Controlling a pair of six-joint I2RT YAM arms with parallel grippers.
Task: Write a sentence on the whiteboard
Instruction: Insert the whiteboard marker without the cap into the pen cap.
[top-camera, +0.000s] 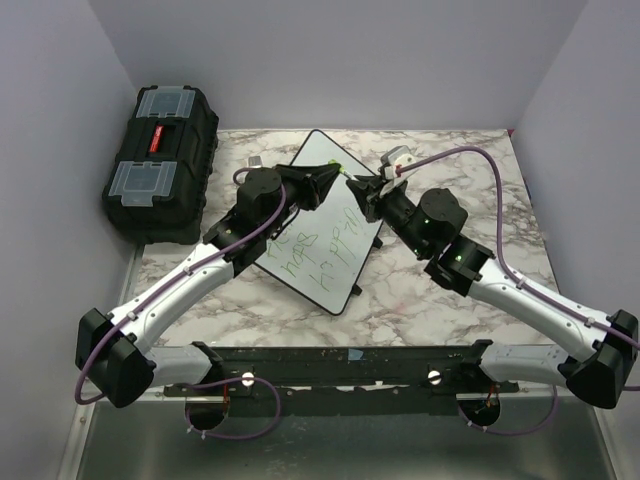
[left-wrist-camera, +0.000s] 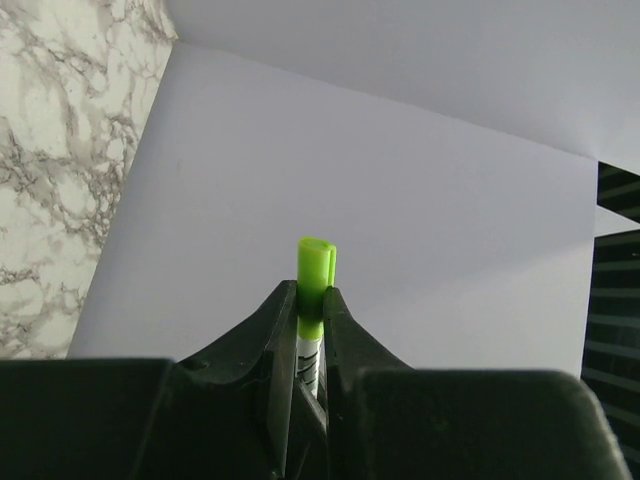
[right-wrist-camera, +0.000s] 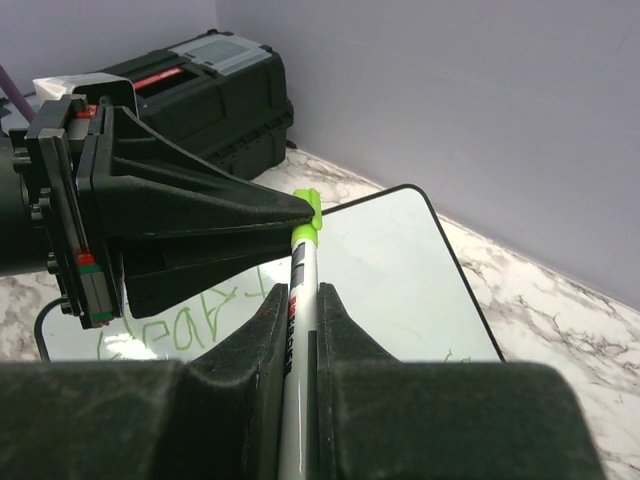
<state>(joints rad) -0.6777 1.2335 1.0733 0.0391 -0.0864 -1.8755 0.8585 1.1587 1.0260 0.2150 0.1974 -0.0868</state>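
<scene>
Over the far corner of the whiteboard (top-camera: 320, 148), the two grippers are met tip to tip, above the board surface. A marker (right-wrist-camera: 303, 262) is held between them. The left gripper (top-camera: 338, 178) is clamped on the marker's green cap (left-wrist-camera: 317, 265), with the cap's end seen sticking out past the closed fingers in the left wrist view. The right gripper (top-camera: 366, 192) is clamped on the white barrel, fingers pressed against both sides of it. Cap and barrel are seen joined in the right wrist view.

The whiteboard is laid flat on the marble table (top-camera: 450, 300), turned corner-on to the arms, near the middle. The sentence (top-camera: 322, 250) is written in green across the board's near half, in about three lines, below and on the near side of both sets of fingers, not touched by them. The words cannot be read. A black toolbox (top-camera: 160, 160) is placed at the far left, apart from the board.
</scene>
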